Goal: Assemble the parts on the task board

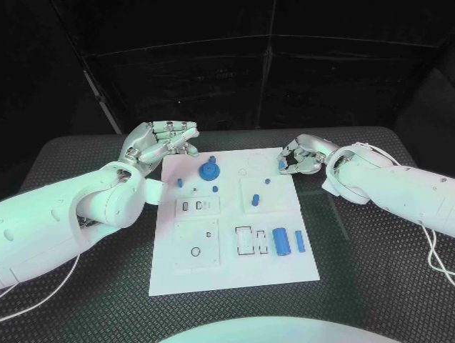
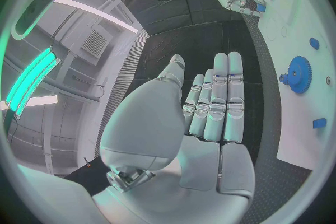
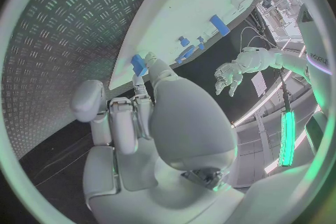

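Note:
The white task board (image 1: pixel 232 246) lies in the middle of the table. A blue gear (image 1: pixel 211 170) stands near its far end, and it shows again as the gear (image 2: pixel 299 74) in the left wrist view. A thick blue cylinder (image 1: pixel 282 241) and a slim blue bar (image 1: pixel 299 241) lie at the near right. My right hand (image 1: pixel 303 157) is at the board's far right edge and pinches a small blue part (image 3: pixel 139 63) between its fingertips. My left hand (image 1: pixel 166 140) hovers by the far left corner, fingers straight and apart from the thumb, holding nothing.
Small blue pegs (image 1: pixel 256 199) (image 1: pixel 180 183) (image 1: pixel 215 189) stand on the board's middle. Dark slots (image 1: pixel 245 239) and a ring (image 1: pixel 196 251) mark the near half. Black ribbed table mat (image 1: pixel 371 286) surrounds the board; white cables (image 1: pixel 443 268) trail at the right.

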